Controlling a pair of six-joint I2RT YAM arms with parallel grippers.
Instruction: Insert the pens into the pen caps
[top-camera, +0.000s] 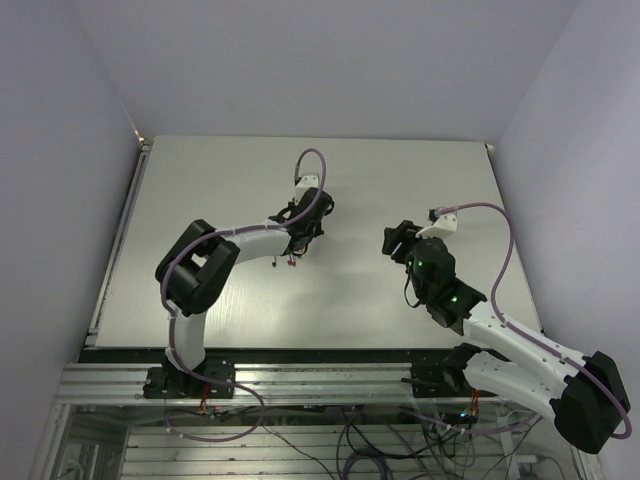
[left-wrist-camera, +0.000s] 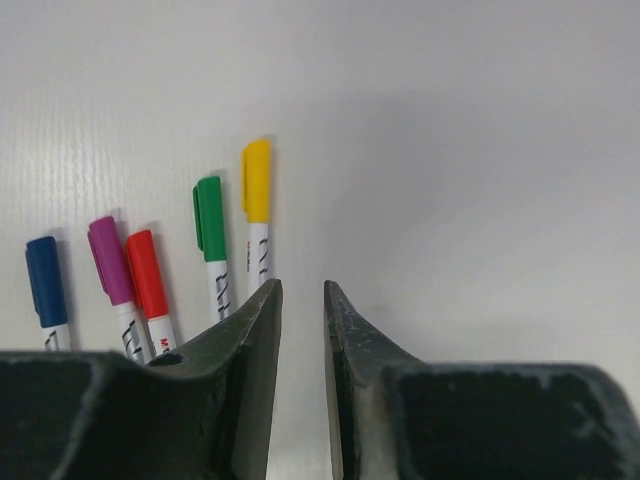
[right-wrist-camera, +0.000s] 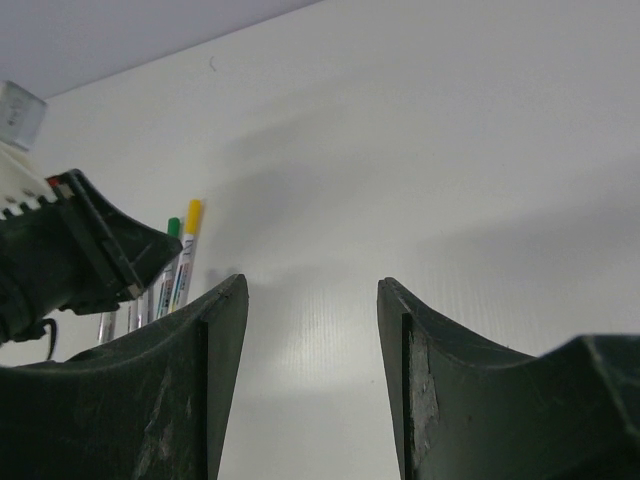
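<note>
Five pens lie side by side on the white table, each with its cap on: yellow cap (left-wrist-camera: 257, 180), green cap (left-wrist-camera: 209, 218), red cap (left-wrist-camera: 145, 272), purple cap (left-wrist-camera: 107, 260), blue cap (left-wrist-camera: 45, 280). Their barrels (left-wrist-camera: 259, 250) are white with black print. My left gripper (left-wrist-camera: 303, 290) hovers just right of the row, jaws a narrow gap apart and empty. In the top view it (top-camera: 300, 238) is above the pens (top-camera: 290, 262). My right gripper (right-wrist-camera: 312, 285) is open wide and empty, to the right (top-camera: 393, 240). The yellow-capped pen (right-wrist-camera: 190, 235) shows in its view.
The left arm's wrist (right-wrist-camera: 70, 250) fills the left of the right wrist view, in front of most pens. The white table (top-camera: 400, 180) is ringed by grey walls. Its near edge meets a metal rail (top-camera: 300, 375).
</note>
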